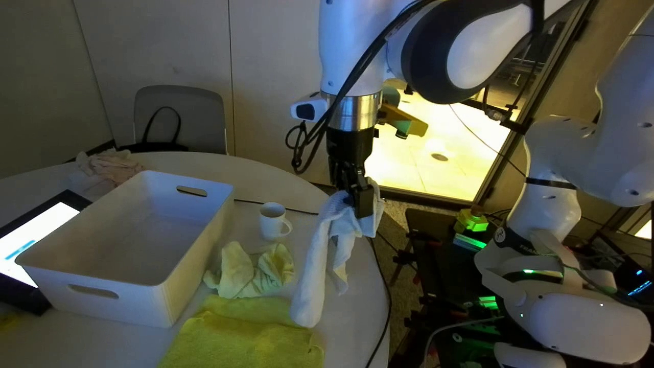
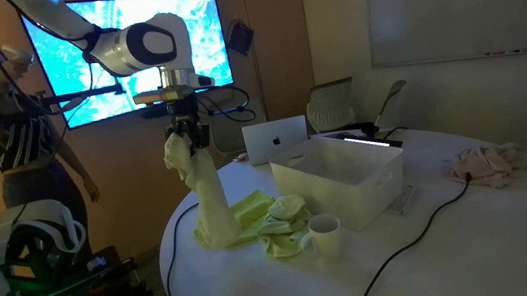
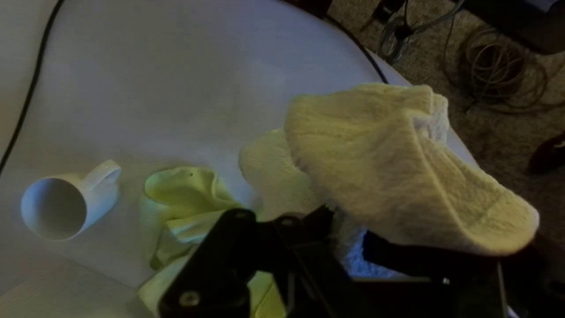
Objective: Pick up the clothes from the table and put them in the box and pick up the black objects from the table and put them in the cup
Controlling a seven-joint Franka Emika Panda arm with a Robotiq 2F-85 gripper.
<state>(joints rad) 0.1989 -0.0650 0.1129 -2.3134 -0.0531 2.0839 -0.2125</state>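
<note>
My gripper (image 1: 357,202) is shut on a white cloth (image 1: 312,276) and holds it above the table's edge. The cloth hangs down in both exterior views and bulges over the fingers in the wrist view (image 3: 388,163). A pale yellow-green cloth (image 1: 250,273) lies crumpled beside the white box (image 1: 138,301). A yellow towel (image 1: 245,340) lies flat in front of it. A pinkish cloth (image 2: 491,166) lies on the box's far side. No cloth shows inside the box. A white cup (image 1: 271,225) stands upright near the box. I can make out no small loose black objects.
A screen (image 1: 41,240) lies against the box, and a silver laptop (image 2: 276,140) stands behind it. Black cables (image 2: 413,240) run across the round table (image 2: 447,256) and along its edge. Chairs (image 1: 179,117) stand around. A person (image 2: 16,138) stands behind the robot's base.
</note>
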